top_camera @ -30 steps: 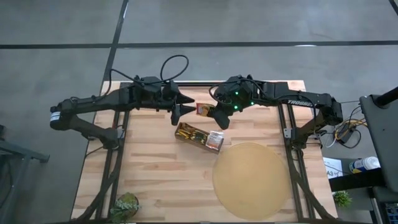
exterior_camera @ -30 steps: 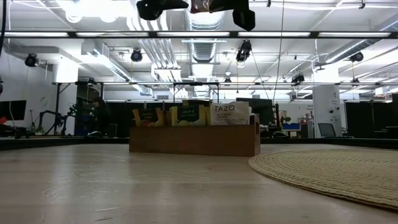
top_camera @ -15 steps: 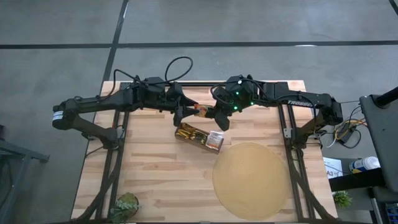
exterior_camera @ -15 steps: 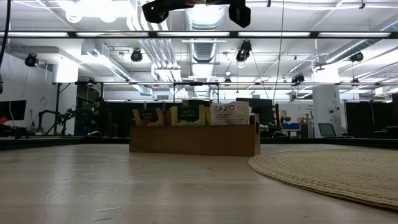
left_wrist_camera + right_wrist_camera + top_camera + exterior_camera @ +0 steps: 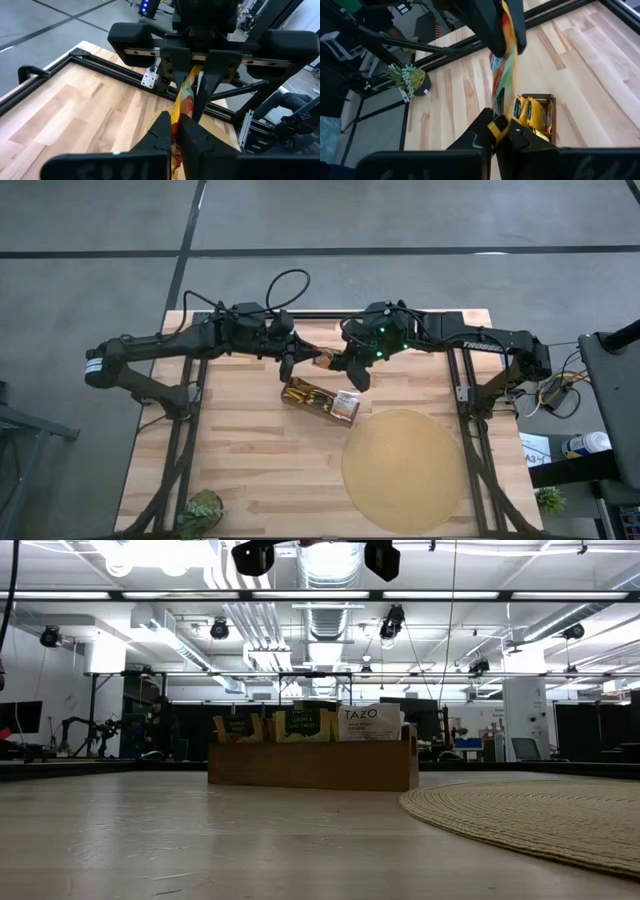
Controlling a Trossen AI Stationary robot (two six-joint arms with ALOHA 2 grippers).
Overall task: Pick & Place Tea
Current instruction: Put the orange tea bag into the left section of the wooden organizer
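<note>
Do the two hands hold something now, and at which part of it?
Yes. Both hold one orange-red tea sachet in the air above the table. The left hand pinches one edge and the right hand pinches the opposite edge.

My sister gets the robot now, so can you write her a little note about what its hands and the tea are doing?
Left gripper: shut on the tea sachet, in the air above the table's far side.
Right gripper: shut on the same sachet from the other side.
Wooden box: mid-table, more sachets standing in it.
Round mat: nothing on it.
Done: sachet lifted, both grippers holding it.
Left: one gripper lets go, then place the sachet.
</note>
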